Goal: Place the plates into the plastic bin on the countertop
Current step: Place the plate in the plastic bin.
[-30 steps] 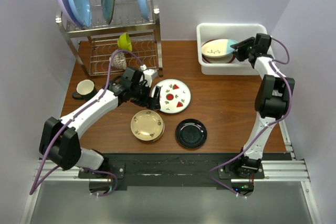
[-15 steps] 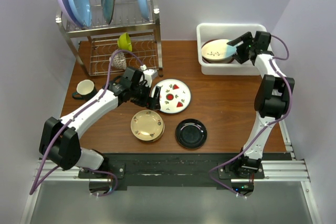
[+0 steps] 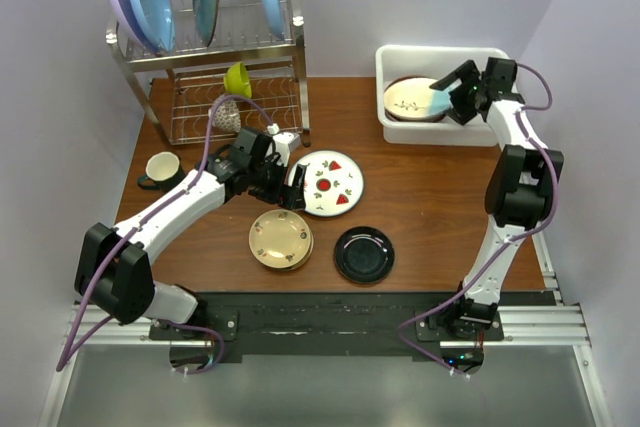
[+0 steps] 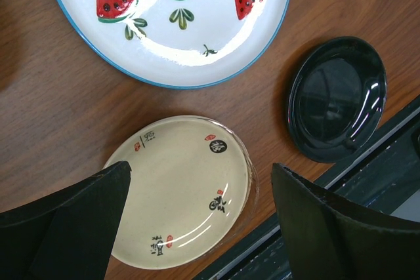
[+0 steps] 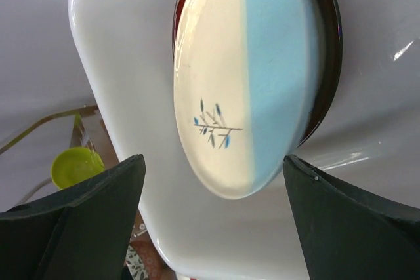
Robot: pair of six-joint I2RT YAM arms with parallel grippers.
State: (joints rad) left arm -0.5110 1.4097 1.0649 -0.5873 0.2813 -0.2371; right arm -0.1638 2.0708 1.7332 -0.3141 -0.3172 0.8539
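- Right gripper (image 3: 448, 94): jaws wide apart over the white bin (image 3: 440, 52), holding nothing.
- Left gripper (image 4: 200, 167): jaws wide apart, holding nothing, just beside the watermelon plate (image 4: 170, 24) and near the tan plate (image 4: 184, 195).
- Bin, far right corner of worktop (image 3: 430, 207): contains a cream-and-teal plate (image 5: 243, 77) lying on a dark-rimmed plate (image 5: 328, 44).
- Loose on worktop: watermelon plate, tan plate, black plate (image 4: 336, 96).
- Writing: small black and red marks on the tan plate, unreadable.
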